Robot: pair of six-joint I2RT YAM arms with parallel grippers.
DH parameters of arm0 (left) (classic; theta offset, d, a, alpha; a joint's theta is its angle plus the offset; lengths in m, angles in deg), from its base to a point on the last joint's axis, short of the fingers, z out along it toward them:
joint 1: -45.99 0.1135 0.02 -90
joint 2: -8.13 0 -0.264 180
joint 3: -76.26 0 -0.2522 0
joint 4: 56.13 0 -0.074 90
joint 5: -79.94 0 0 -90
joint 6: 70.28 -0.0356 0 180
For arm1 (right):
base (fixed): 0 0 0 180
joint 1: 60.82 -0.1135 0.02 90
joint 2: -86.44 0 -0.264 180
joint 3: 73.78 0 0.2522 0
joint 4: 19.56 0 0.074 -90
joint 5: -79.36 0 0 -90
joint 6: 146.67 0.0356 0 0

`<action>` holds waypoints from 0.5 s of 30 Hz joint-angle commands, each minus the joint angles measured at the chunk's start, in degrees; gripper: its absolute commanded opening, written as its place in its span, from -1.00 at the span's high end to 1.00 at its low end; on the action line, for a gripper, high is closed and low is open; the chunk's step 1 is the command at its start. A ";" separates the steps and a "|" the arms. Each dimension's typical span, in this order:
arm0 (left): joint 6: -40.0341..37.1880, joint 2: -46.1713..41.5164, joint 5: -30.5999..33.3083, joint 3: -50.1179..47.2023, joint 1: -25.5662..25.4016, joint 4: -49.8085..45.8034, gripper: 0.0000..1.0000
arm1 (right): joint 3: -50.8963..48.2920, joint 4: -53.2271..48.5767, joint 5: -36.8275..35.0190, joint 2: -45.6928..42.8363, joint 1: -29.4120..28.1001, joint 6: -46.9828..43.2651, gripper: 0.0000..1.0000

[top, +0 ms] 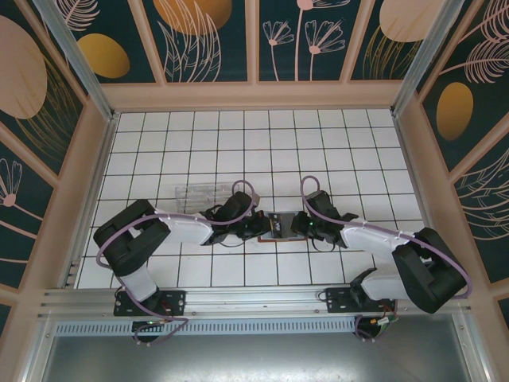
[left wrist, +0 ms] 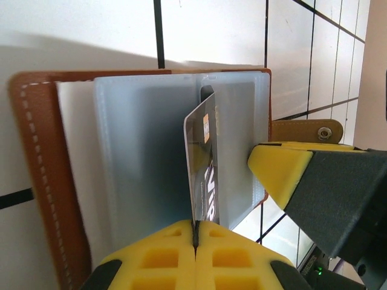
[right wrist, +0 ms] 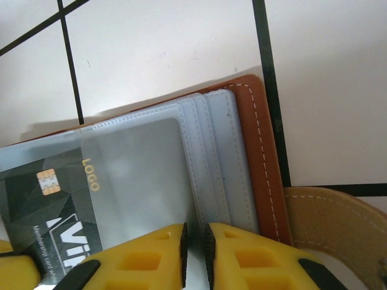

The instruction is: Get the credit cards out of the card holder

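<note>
The brown card holder [top: 280,225] lies open on the tiles between both grippers. In the left wrist view its leather cover [left wrist: 36,181] frames blue-grey plastic sleeves [left wrist: 139,151]. A dark credit card [left wrist: 204,163] stands on edge, partly out of a sleeve, with my left gripper [left wrist: 196,232] shut on its near edge. In the right wrist view the same card [right wrist: 42,205] shows a chip and "LOGO" behind a sleeve. My right gripper [right wrist: 193,248] is closed to a thin gap on a sleeve [right wrist: 205,157] of the card holder [right wrist: 266,175]. Its yellow finger [left wrist: 281,172] shows at the holder's right edge.
A clear plastic box [top: 199,193] sits on the tiles just behind my left arm. The holder's tan strap with a snap [left wrist: 305,130] sticks out on the right-arm side. Walls surround the white tiled table [top: 254,143].
</note>
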 commanded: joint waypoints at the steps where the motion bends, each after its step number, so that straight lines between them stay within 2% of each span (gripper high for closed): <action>1: -2.60 -2.60 1.83 -1.45 0.80 -4.20 1.00 | -1.68 -4.19 -0.48 1.84 0.51 0.70 0.59; 11: -5.94 -10.91 4.97 -1.15 1.26 -12.97 1.00 | -1.16 -4.11 -0.50 1.36 0.40 0.30 0.58; 15: -7.60 -16.74 10.01 0.22 1.33 -21.12 1.00 | -0.17 -3.88 -0.64 -0.78 -0.01 -1.02 0.40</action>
